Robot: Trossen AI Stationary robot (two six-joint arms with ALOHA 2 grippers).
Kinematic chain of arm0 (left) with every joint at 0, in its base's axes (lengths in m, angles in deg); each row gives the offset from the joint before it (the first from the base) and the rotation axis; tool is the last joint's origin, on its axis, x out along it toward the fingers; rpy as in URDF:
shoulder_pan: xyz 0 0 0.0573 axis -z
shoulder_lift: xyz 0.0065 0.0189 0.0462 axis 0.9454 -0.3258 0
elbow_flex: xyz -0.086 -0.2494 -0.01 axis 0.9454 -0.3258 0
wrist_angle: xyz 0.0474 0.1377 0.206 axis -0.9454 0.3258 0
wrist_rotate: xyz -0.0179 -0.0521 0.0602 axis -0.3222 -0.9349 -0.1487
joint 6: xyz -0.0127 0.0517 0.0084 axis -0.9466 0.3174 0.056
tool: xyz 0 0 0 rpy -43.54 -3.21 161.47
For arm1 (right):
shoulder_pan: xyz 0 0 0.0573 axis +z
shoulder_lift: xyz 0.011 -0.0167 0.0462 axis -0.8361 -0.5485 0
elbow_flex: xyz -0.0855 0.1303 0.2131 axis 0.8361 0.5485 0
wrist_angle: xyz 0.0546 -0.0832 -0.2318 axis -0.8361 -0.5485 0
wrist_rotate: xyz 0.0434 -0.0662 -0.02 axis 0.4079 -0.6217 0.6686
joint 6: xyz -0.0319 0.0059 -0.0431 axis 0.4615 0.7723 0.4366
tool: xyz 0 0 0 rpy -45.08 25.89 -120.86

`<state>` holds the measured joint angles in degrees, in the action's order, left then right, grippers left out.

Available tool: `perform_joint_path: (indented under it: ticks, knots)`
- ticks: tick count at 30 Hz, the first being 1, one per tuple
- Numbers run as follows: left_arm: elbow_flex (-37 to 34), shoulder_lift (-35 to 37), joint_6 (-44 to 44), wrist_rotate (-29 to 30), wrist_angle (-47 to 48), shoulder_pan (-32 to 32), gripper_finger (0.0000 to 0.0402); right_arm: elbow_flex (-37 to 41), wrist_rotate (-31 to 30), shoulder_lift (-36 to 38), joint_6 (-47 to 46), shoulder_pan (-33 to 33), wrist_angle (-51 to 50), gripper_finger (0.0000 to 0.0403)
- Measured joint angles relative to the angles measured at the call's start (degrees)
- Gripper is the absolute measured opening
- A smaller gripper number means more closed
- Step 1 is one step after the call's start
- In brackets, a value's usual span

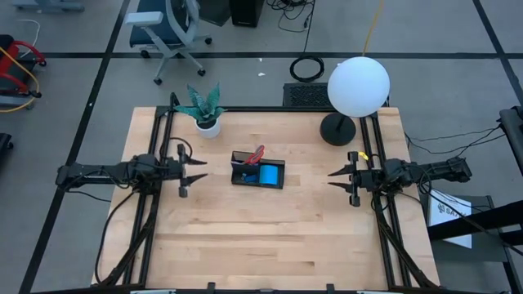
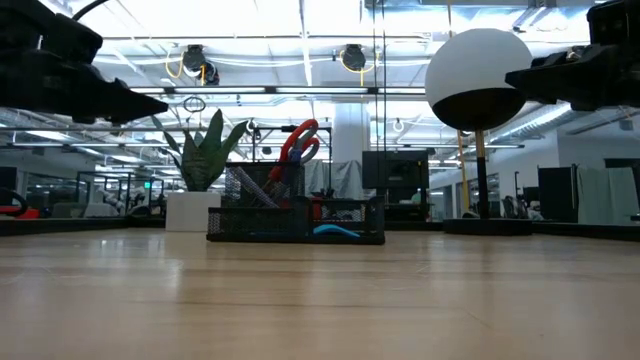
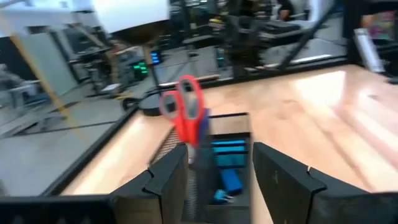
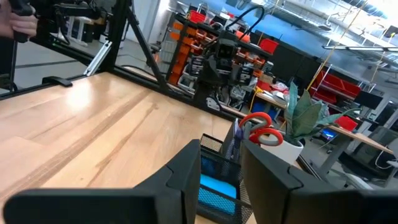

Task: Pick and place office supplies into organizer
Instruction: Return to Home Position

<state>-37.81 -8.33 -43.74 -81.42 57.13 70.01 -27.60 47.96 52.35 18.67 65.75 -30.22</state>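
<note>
The black mesh organizer point(image 1: 257, 173) stands at the middle of the table. Red-handled scissors point(image 2: 300, 142) stand handles-up in its higher compartment, their blades down inside it. A bright blue note pad point(image 1: 270, 174) lies flat in the lower compartment, and a tiny blue block point(image 3: 231, 180) lies near it. My left gripper point(image 1: 204, 169) hovers level to the left of the organizer, open and holding nothing. My right gripper point(image 1: 329, 178) hovers level to the right of it, its fingers apart and holding nothing. Both point at the organizer point(image 4: 219, 182).
A potted plant point(image 1: 206, 114) stands at the far left of the table. A lamp with a white globe point(image 1: 358, 86) and a round black base point(image 1: 337, 129) stands at the far right. Bare wood spreads toward the near edge point(image 1: 261, 253).
</note>
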Motion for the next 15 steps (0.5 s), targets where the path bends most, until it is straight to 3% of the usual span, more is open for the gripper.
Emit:
perform_joint_path:
  ticks: [7,15]
  knots:
    - [0.0,-0.7,-1.1,-4.7,0.8,0.0,0.0189,0.0,0.0,0.0,0.0,0.0,0.0,0.0105]
    - [-0.2,-4.1,-1.4,-3.5,-0.5,0.0,0.0189,0.0,0.2,0.0,0.0,0.0,0.0,0.0105]
